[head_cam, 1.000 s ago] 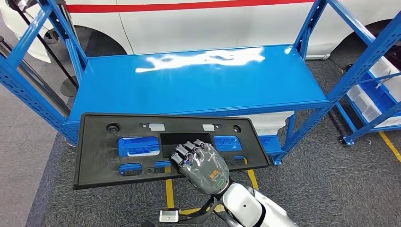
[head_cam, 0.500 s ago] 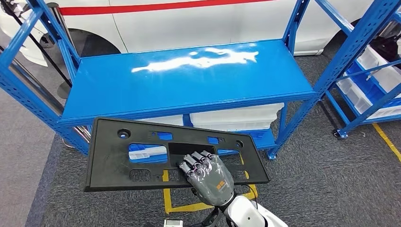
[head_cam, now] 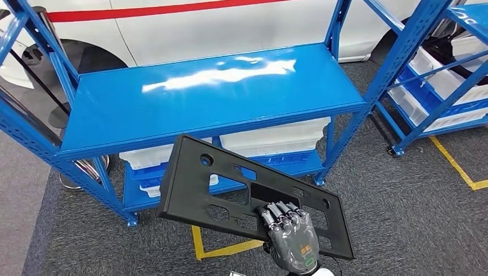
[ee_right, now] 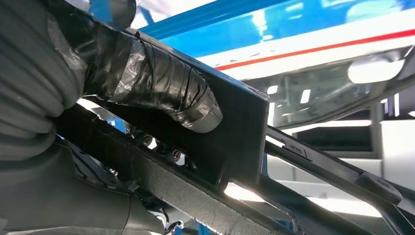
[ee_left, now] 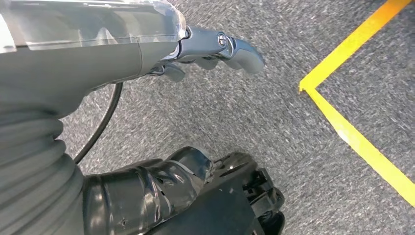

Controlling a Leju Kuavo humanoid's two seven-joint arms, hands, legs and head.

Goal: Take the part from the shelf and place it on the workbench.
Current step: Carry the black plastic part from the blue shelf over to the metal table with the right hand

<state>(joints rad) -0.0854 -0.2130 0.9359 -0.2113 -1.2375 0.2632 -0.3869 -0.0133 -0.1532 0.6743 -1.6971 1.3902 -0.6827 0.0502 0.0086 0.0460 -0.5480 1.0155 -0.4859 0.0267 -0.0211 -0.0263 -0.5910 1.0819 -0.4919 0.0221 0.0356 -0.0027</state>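
Your right hand (head_cam: 292,238) grips the black part (head_cam: 230,190) at its near edge, fingers in a recess, thumb pressed underneath. Part's tilted in the air, off the blue shelf (head_cam: 201,98). Left hand (ee_left: 147,49) hangs over the floor, holding nothing, fingers loosely curled.

Grey ribbed cover (ee_left: 34,161); tape-wrapped thumb (ee_right: 161,93).

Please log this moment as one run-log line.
right hand: holds flat black plastic panel with cut-outs | panel: off blue metal shelf, tilted | left hand: holds nothing
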